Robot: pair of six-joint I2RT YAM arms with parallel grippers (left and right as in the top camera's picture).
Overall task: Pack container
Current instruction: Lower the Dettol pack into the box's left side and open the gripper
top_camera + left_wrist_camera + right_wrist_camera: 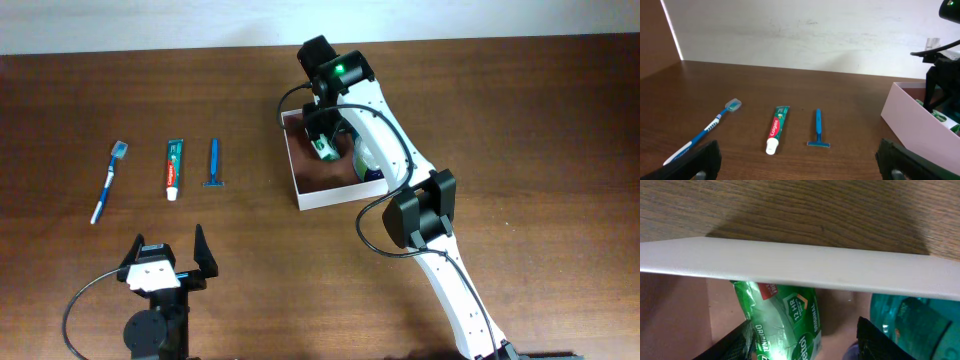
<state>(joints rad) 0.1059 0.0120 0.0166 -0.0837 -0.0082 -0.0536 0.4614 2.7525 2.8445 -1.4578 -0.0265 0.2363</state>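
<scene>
Dark wood table, white wall behind: packing the container, right of centre.
Right gripper sits inside it, jaws parted astride a green packet; left gripper rests wide open. Best lifted straight up, clearing the rim, before fetching the 3 toiletries: toothbrush, toothpaste, razor.

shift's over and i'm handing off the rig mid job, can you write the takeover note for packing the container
Left gripper: open, holding nothing, raised over the near side of the table.
Right gripper: open, down in the container, fingers on either side of the green packet, not clamped on it.
Done: the green packet and a teal pack lie inside the container.
Left to do: toothbrush, Colgate toothpaste and blue razor lie in a row on the table, to the left of the container in the overhead view, and are not yet packed.
</scene>
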